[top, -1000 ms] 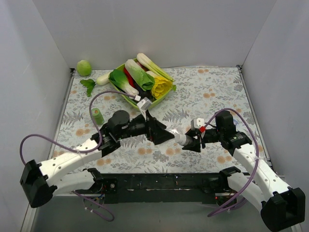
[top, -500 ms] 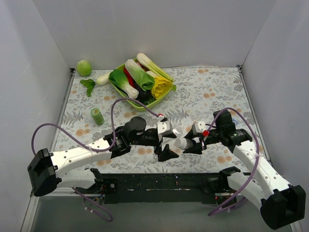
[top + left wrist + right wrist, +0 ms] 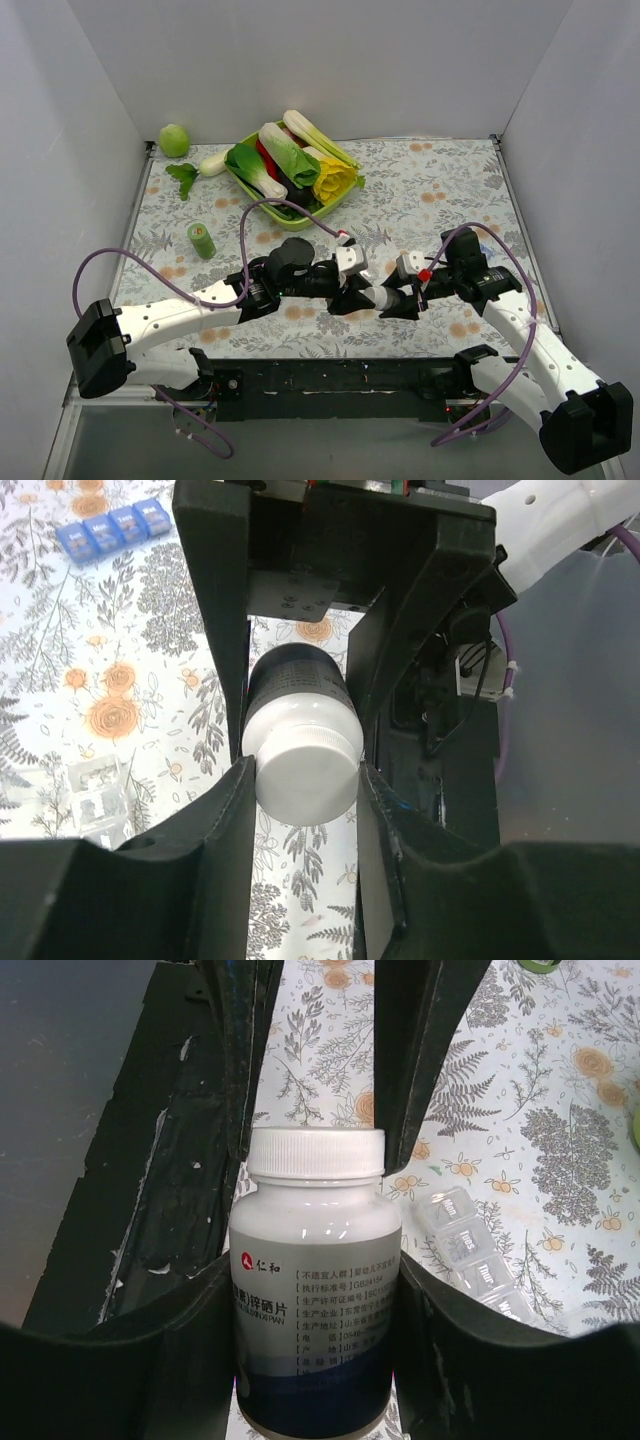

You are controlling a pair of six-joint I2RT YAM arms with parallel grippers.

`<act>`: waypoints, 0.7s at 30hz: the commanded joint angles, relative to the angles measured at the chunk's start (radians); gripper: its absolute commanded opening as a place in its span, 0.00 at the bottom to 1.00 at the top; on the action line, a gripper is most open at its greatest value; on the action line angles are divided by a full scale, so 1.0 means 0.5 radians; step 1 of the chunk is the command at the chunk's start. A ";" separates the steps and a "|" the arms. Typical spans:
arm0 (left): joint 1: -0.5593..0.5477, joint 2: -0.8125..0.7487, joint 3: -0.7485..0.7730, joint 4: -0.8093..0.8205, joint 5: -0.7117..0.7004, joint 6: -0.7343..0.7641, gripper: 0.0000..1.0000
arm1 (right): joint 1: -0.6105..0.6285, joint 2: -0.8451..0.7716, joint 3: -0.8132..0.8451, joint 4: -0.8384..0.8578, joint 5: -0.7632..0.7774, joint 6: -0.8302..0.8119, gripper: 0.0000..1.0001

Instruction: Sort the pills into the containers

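Observation:
A white pill bottle (image 3: 315, 1220) with a printed blue-and-grey label hangs above the floral mat, my right gripper (image 3: 315, 1270) shut on its body. My left gripper (image 3: 305, 770) is shut on the bottle's white cap (image 3: 308, 780) from the opposite end. In the top view the two grippers meet at the bottle (image 3: 375, 296) near the table's front middle. The containers, a clear pill-organiser strip (image 3: 478, 1258) with day labels, lie on the mat just beside the bottle, and show in the left wrist view as a clear strip (image 3: 95, 795). No loose pills show.
A green tray (image 3: 262, 207) of vegetables stands at the back. A small green bottle (image 3: 202, 240) stands at the left and a green round fruit (image 3: 174, 140) in the far left corner. A blue pill organiser (image 3: 110, 525) lies further off on the mat.
My left arm swung right to the bottle and its gripper went from wide open to shut on the cap. The right gripper kept hold of the bottle, barely moving.

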 commanded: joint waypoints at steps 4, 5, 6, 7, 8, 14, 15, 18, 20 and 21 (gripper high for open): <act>-0.007 0.083 0.174 -0.235 -0.484 -1.189 0.00 | 0.006 -0.068 -0.002 0.297 0.235 0.303 0.01; -0.007 0.111 0.202 -0.354 -0.516 -1.400 0.00 | 0.003 -0.074 -0.020 0.325 0.330 0.361 0.01; -0.004 0.138 0.226 -0.416 -0.531 -1.645 0.00 | 0.003 -0.077 -0.026 0.364 0.380 0.382 0.01; -0.004 0.163 0.248 -0.508 -0.631 -1.902 0.00 | 0.006 -0.092 -0.036 0.380 0.423 0.395 0.01; -0.004 0.209 0.263 -0.691 -0.620 -2.485 0.00 | 0.000 -0.098 -0.054 0.398 0.499 0.413 0.01; -0.062 0.320 0.306 -0.669 -0.387 -3.224 0.00 | 0.003 -0.092 -0.082 0.438 0.534 0.453 0.01; -0.062 0.316 0.333 -0.677 -0.396 -3.215 0.14 | 0.003 -0.092 -0.076 0.429 0.534 0.450 0.01; -0.059 0.286 0.413 -0.775 -0.454 -3.093 0.60 | 0.000 -0.104 -0.069 0.399 0.530 0.441 0.01; -0.056 0.228 0.377 -0.760 -0.479 -3.040 0.70 | -0.006 -0.114 -0.073 0.399 0.506 0.438 0.01; -0.056 0.139 0.304 -0.748 -0.506 -2.967 0.75 | -0.006 -0.114 -0.076 0.399 0.494 0.438 0.01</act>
